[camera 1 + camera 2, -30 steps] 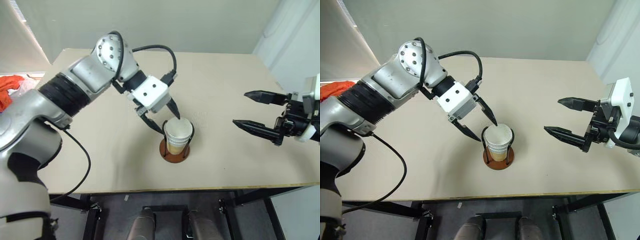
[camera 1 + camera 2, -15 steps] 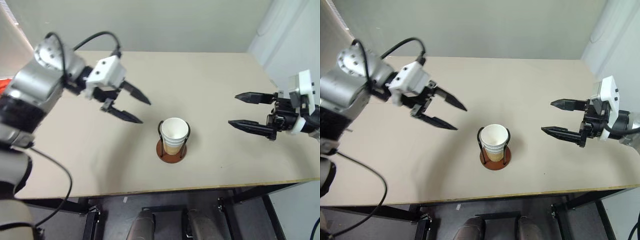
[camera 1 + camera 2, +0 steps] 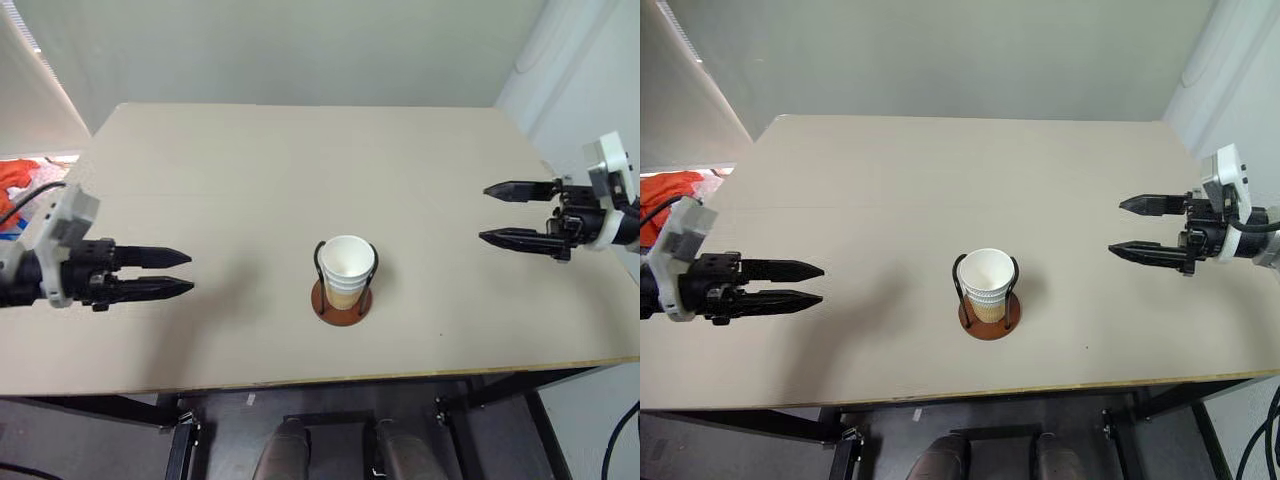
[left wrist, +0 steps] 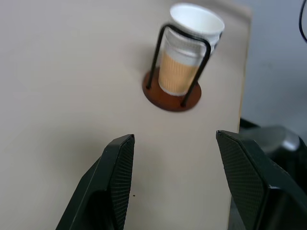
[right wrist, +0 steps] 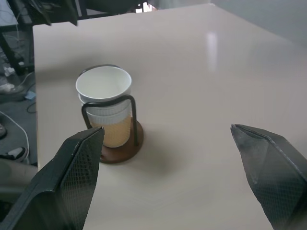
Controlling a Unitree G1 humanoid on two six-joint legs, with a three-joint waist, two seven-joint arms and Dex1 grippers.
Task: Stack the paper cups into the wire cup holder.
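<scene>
The paper cups (image 3: pixel 347 262) sit nested in one stack inside the wire cup holder (image 3: pixel 341 301), which stands near the table's front middle. The top cup's white rim rises above the black wire loops. My left gripper (image 3: pixel 190 272) hangs open and empty over the table's left side, pointing toward the stack from well away. My right gripper (image 3: pixel 483 212) is open and empty at the right side, also aimed at the stack from a distance. The left wrist view shows the cups (image 4: pixel 192 43) and the holder's brown base (image 4: pixel 168 98) beyond the left gripper's fingers. The right wrist view shows the stack (image 5: pixel 104 96) too.
The beige table (image 3: pixel 300 160) spreads wide around the holder; its front edge (image 3: pixel 330 378) runs just in front of it. An orange cloth (image 3: pixel 18 180) lies off the table's left side. A pale wall stands behind the table.
My left gripper has drawn back from the top of the stack and swung far out to the left, rolling as it went. The right gripper has drifted slightly outward to the right.
</scene>
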